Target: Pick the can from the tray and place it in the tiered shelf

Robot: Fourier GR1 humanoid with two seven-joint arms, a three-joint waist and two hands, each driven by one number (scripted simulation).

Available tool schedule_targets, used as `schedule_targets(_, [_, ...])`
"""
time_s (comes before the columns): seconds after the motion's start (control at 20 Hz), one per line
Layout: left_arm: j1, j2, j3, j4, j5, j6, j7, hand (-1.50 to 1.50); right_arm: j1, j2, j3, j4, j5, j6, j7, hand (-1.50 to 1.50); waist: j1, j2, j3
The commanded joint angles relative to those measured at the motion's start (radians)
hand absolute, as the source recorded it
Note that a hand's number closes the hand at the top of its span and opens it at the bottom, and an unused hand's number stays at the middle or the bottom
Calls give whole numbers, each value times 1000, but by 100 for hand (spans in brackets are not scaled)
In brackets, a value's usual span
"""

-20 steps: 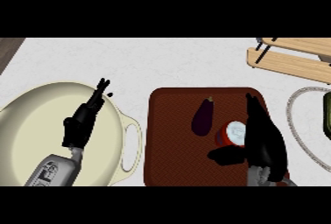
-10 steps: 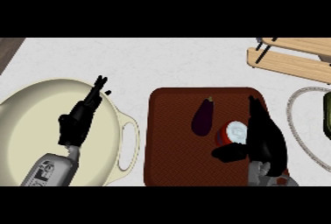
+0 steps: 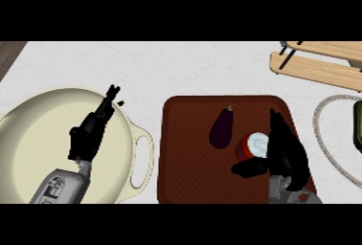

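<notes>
A red can (image 3: 252,145) with a pale top lies on the dark red tray (image 3: 189,178), right of centre. My right hand (image 3: 288,155) sits against the can's right side. Its fingers (image 3: 277,127) stretch nearly straight up past the can, and the thumb (image 3: 247,168) reaches under the can's near side. The hand hides part of the can. The wooden tiered shelf (image 3: 318,64) is at the top right corner, partly cut off. My left hand (image 3: 90,136) is open above the cream pot at the left, fingers pointing away.
A dark purple eggplant (image 3: 222,127) lies on the tray just left of the can. A large cream pot (image 3: 42,119) with a side handle fills the left. A round rimmed dish (image 3: 326,139) holding something green shows at the right edge.
The fingertips of my right hand have drawn in slightly towards the can. My left hand has stayed in about the same place over the pot. The can has not moved.
</notes>
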Motion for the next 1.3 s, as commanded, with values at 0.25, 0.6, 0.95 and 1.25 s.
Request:
schedule_targets(0.25, [47,-42,-6,-98,-48,-5,51,0,35,4,84,-12,-19,-4,148,150,2,-2,0])
schedule_targets(0.6, [-13,-32,84,-12,-52,-35,31,0,5,-27,42,29,33,78,27,150,-1,0,0])
schedule_targets(0.95, [-9,-64,79,3,-68,-75,32,0,-194,4,10,226,26,50,-62,150,7,2,0])
schedule_targets(1.25, [-59,-107,62,15,-117,-39,57,0,-395,4,-28,498,-29,-60,-201,150,10,3,0])
